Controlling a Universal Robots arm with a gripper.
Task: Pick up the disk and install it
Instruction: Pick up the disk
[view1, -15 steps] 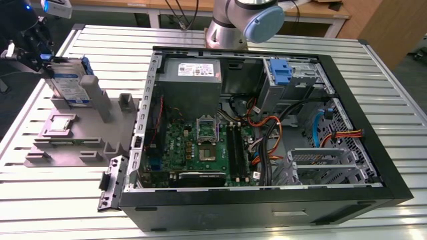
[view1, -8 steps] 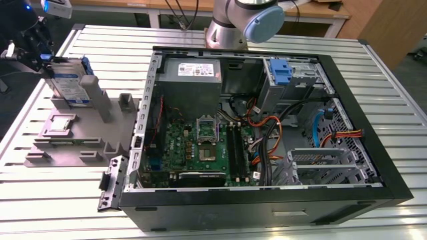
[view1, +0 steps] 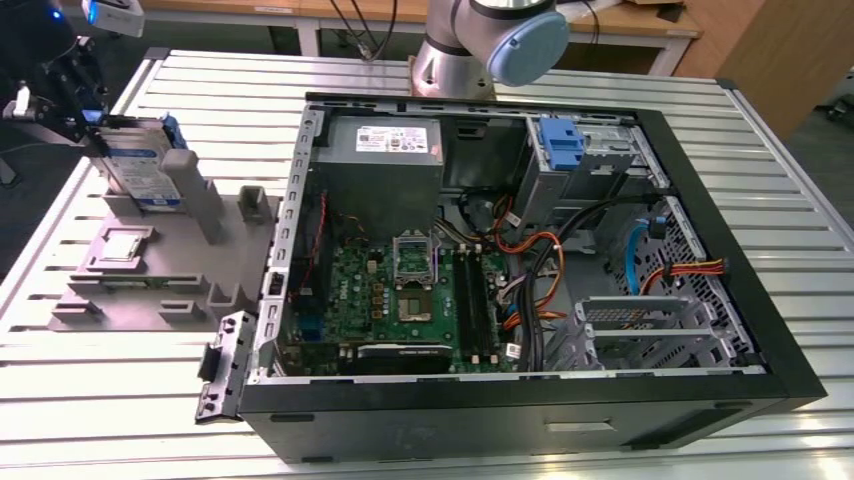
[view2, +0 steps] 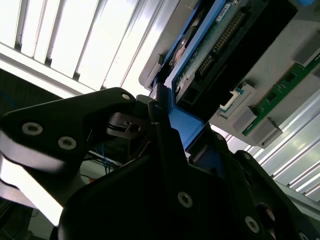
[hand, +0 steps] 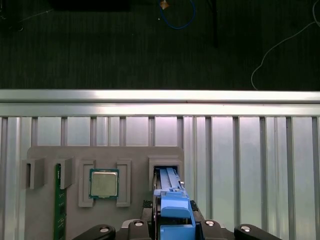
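The disk (view1: 140, 165) stands on edge in a slot at the far end of the grey fixture (view1: 134, 290), which lies on the bench (view1: 120, 400) at the exterior view's left, just beside the open computer case (view1: 534, 410). The disk's silver face with its white label and blue band is turned toward the exterior camera, and its blue carrier frames it. The hand (view1: 94, 128) is at the disk's upper edge. In the first wrist view the blue carrier (hand: 174, 200) runs from the slot straight up between the black fingers (hand: 137, 226). In the second wrist view the hand (view2: 172, 120) is clenched on that carrier edge, with the drive's circuit-board side (view2: 210, 45) just beyond, so I judge it to be grasping the disk. The disk's lower end appears to sit in the slot, so the grasp looks made but the lift is not yet done. A processor chip (hand: 104, 183) and a green memory stick (hand: 59, 200) lie in neighbouring recesses of the fixture. In the case, well apart from the disk, a bare blue bracket (view1: 566, 146) sits by the upper bays and a metal drive cage (view1: 641, 330) lies near the front. No disk is in either place, so the whole install is left.
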